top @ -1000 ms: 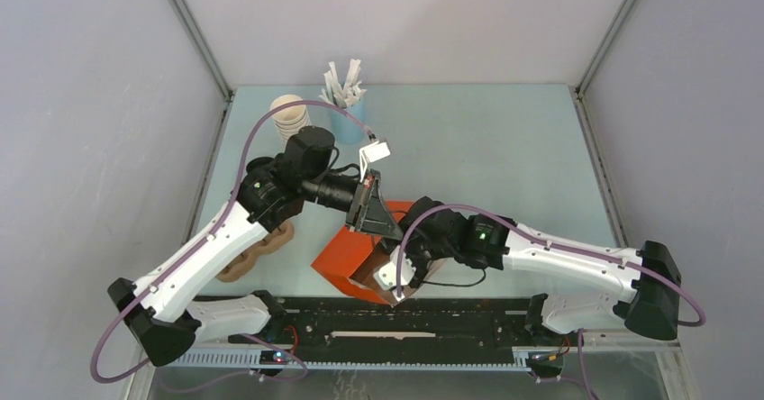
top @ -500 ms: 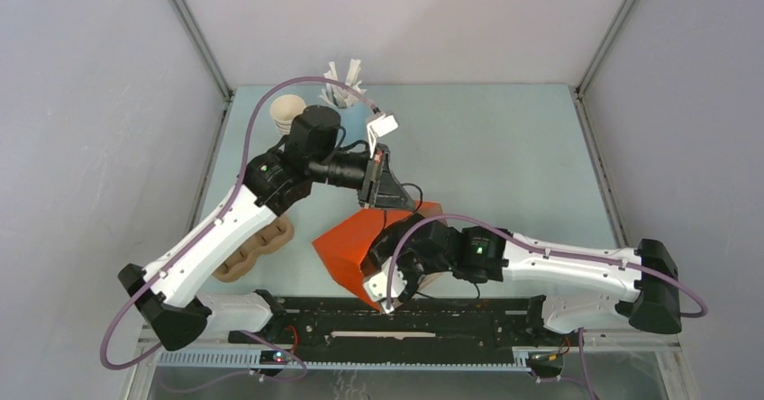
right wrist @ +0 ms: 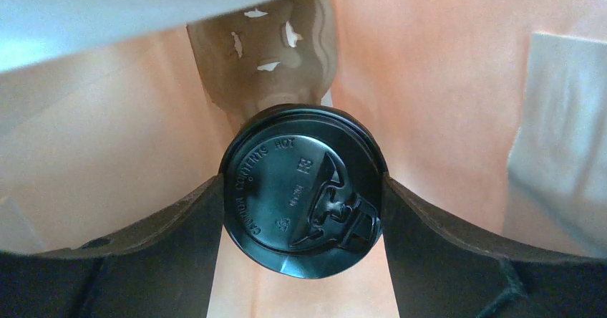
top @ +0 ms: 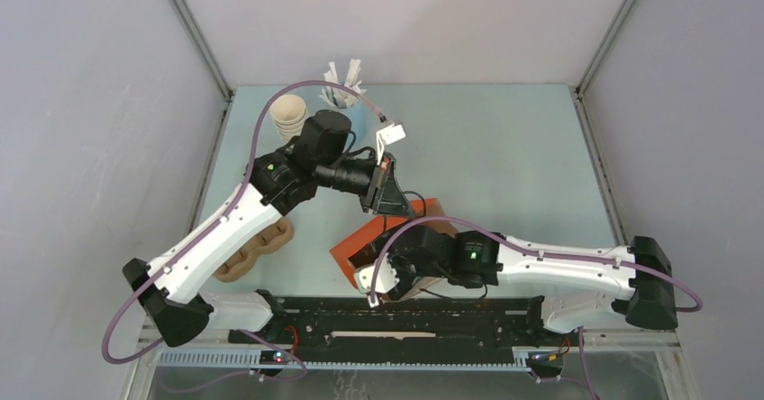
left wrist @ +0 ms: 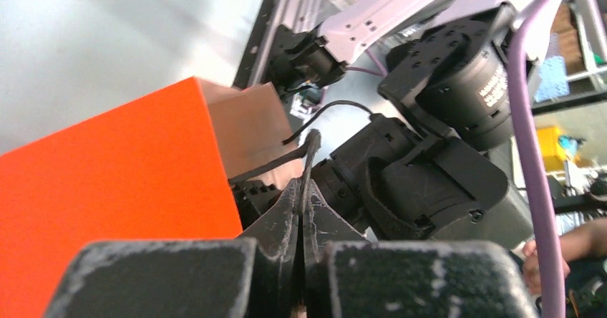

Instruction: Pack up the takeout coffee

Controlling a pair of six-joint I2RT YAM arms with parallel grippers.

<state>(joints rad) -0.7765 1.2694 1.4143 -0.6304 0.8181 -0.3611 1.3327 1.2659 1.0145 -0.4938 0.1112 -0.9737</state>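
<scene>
The takeout coffee shows only in the right wrist view, where its round black lid faces the camera. My right gripper holds it, with a dark finger pressed to each side, inside the orange paper bag. Peach-coloured bag walls surround the cup. From above, the bag hides the right fingertips. My left gripper is shut on the bag's thin black handle and holds it up beside the orange wall. In the top view that gripper sits at the bag's far edge.
A brown pulp cup carrier lies on the table left of the bag, and brown pulp also shows beyond the lid. A stack of cream cups and a light blue cup of white sticks stand at the back left. The black rail runs along the near edge.
My left gripper has moved right and toward the back with the handle, pulling the bag's top along. The right arm has moved only a little.
</scene>
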